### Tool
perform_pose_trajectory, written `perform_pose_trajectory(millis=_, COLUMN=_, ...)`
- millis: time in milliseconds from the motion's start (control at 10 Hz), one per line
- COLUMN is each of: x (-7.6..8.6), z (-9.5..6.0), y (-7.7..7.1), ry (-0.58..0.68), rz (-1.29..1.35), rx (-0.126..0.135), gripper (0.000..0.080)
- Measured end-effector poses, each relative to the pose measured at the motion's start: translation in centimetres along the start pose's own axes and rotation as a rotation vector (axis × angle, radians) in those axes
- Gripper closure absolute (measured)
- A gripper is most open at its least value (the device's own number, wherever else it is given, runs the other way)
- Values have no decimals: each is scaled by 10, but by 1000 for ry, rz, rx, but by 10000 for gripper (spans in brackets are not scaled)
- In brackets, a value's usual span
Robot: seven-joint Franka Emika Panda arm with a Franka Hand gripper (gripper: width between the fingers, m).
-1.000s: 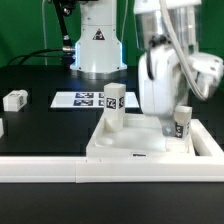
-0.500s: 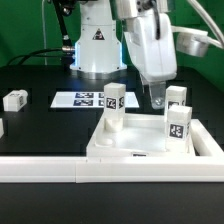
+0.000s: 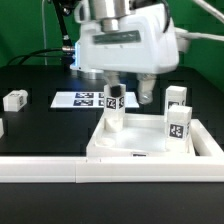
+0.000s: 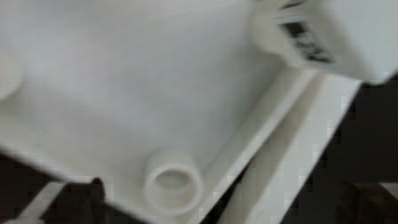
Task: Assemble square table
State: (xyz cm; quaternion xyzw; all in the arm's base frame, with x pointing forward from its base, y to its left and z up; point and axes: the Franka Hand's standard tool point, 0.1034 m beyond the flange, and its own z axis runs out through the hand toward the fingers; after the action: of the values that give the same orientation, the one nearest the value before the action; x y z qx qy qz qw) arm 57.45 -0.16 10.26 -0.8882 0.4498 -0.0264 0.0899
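- my gripper hangs above the near left part of the square table slab, fingers pointing down, spread wide, with nothing between them.
- one finger stands just beside the top of the leg at the slab's far left corner; i cannot tell whether it touches. the other finger is clear of everything.
- the slab lies flat on the black table, near the front, toward the exterior view's right, its near edge close against the long white rail.
- leg at far left corner: upright in the slab, tag facing the camera.
- leg at right near corner: upright on the slab, tag facing the camera.
- another leg: upright just behind that one, at the slab's far right.
- a loose leg lies on the table well apart, at the exterior view's left.
- the marker board lies flat beyond the slab, left of the gripper.
- wrist view: the slab fills the frame, a round corner socket at its edge, a tagged leg at another corner; picture is blurred.
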Motion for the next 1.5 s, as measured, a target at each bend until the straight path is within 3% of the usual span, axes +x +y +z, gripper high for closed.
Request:
perform_pose_trajectory(millis=100, x=16, z=-15, y=27, ry=5, rz=-110, rx=4, gripper=150)
perform_pose_trajectory(millis=200, x=34, z=-30, y=39, ry=13, rz=-176, rx=6, gripper=150)
perform_pose_trajectory(millis=300, x=47, z=-34, y=43, ry=84, rz=-284, rx=6, gripper=150)
perform_pose_trajectory(millis=400, x=42, z=-33, y=33, ry=148, rz=-362, rx=2, gripper=150)
perform_pose_trajectory(millis=500, x=36, z=-30, y=32, ry=137, rz=-417, rx=-2, gripper=150)
perform_pose_trajectory(millis=900, x=41, z=-29, y=37, ry=150, rz=-453, rx=-8, gripper=150)
perform_pose_trajectory(millis=1000, x=43, z=-24, y=56, ry=166, rz=-496, rx=-26, gripper=150)
perform_pose_trajectory(millis=1100, x=43, z=-21, y=88, ry=141, rz=-605, rx=-48, gripper=150)
perform_pose_trajectory(millis=1300, x=60, z=-29, y=162, ry=115, rz=-806, rx=-105, gripper=150)
perform_pose_trajectory(millis=1400, x=72, z=-32, y=186, ry=87, rz=-888, rx=-129, gripper=150)
perform_pose_trajectory(millis=1500, x=80, z=-32, y=201, ry=61, rz=-944, rx=-149, gripper=150)
